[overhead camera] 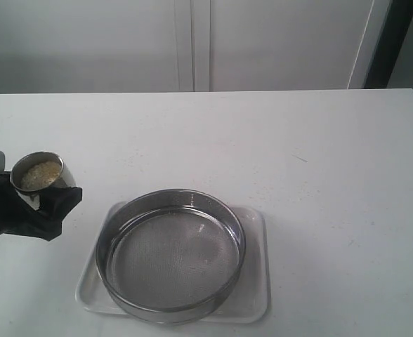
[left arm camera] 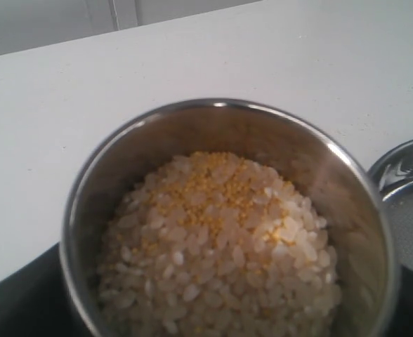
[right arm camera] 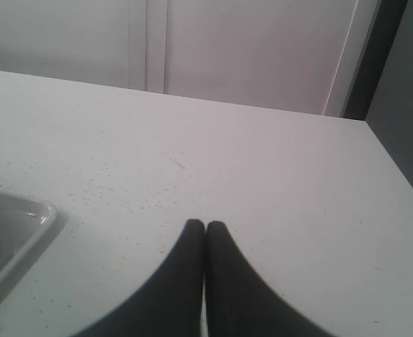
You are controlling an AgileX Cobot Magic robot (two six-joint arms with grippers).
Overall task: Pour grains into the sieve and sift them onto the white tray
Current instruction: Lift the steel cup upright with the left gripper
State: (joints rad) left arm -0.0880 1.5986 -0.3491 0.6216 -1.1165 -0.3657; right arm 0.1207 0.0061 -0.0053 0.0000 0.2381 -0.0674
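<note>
Exterior view: the round, steel-rimmed, grey-meshed sieve (overhead camera: 170, 258) sits inside the flat white tray (overhead camera: 256, 295) near the white counter's (overhead camera: 319, 161) front edge. Bare room lies to the right and behind. At the left edge the black left hand (overhead camera: 48, 200) grips a small steel cup (overhead camera: 64, 180).

Left wrist view: whitish rice-like grains (left arm camera: 220, 239), topped with fine yellow ones, fill the cup.

Right wrist view: the right hand (right arm camera: 205, 235) is closed and empty, well to the right of the tray.

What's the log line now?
left pincer grips steel cup of yellow-white grains | right pincer shut | round steel mesh sieve on white rectangular tray
</note>
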